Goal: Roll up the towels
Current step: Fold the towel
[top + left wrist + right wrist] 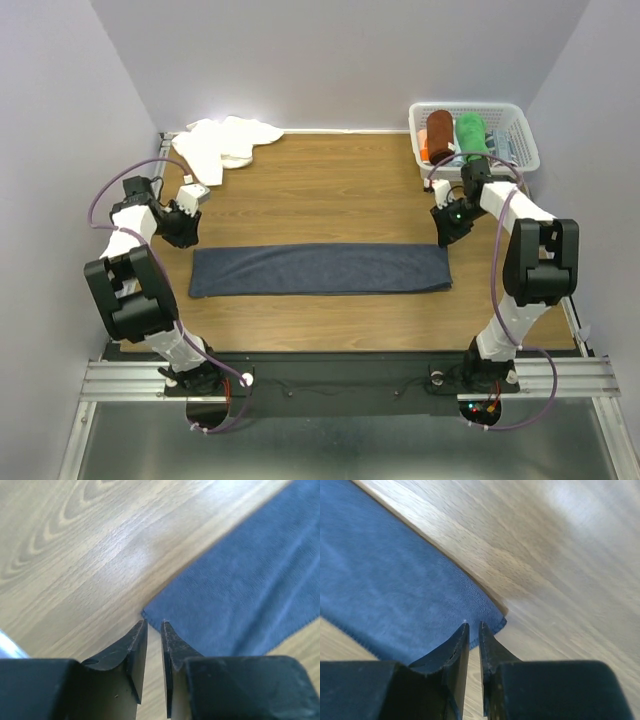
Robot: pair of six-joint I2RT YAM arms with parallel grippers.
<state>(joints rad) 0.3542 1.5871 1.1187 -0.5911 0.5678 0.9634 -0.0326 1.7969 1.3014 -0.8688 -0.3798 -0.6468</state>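
The dark slate towel (320, 269) lies flat as a long strip across the middle of the table. The white towel (225, 140) sits crumpled at the back left. My left gripper (186, 230) hovers at the strip's far left corner. In the left wrist view, the left gripper (154, 625) has its tips just off the corner of the dark towel (250, 590), a narrow gap between them and nothing in it. My right gripper (447, 233) is at the far right corner. The right gripper (474, 626) is likewise slightly open over the dark towel's (385, 590) hem, holding nothing.
A white basket (524, 135) at the back right holds a rolled rust-brown towel (438, 135) and a rolled green towel (471, 133). Grey walls close in the table on both sides and at the back.
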